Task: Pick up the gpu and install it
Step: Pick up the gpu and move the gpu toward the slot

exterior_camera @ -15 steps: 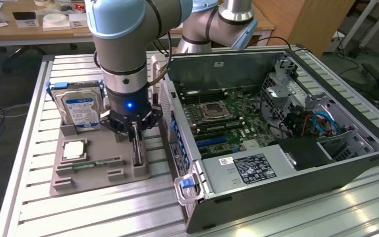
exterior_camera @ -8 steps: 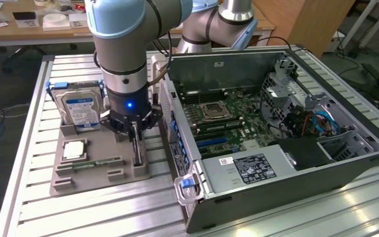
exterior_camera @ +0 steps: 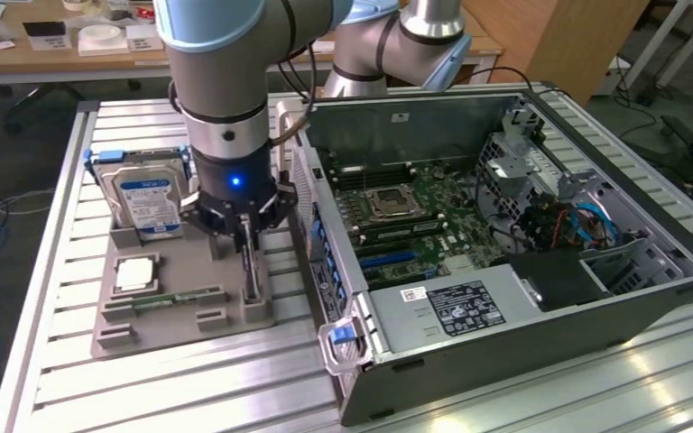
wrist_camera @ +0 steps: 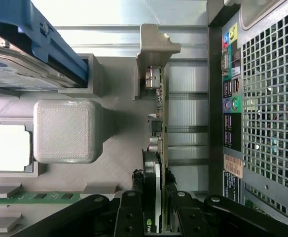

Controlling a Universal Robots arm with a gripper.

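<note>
1. Exterior view: we see the gripper (exterior_camera: 245, 236) lowered onto the gpu (exterior_camera: 252, 275). The card stands on edge in a slot along the grey holder's (exterior_camera: 166, 325) edge nearest the computer case (exterior_camera: 635, 289), leaving its top edge graspable.
2. Wrist view: our fingers (wrist_camera: 133, 212) sit narrow, clamped either side of the gpu (wrist_camera: 159, 138), which is seated in its slot.

2 cameras cover the scene. The exterior one sits high and well back, looking down at a slant on the claw (exterior_camera: 248, 239), the grey tray (exterior_camera: 178, 320) under it and the open computer case (exterior_camera: 563, 316) just beside it. The wrist one rides right above the claw (wrist_camera: 154, 192) and faces straight down past its fingers, very near the tray (wrist_camera: 119, 163). Both views share the gpu (wrist_camera: 157, 126) standing on edge at the claw's tips, the hard drive (exterior_camera: 148, 198) on the claw's side away from the case, and the case's rear panel (wrist_camera: 272, 123) on the claw's other side.
</note>
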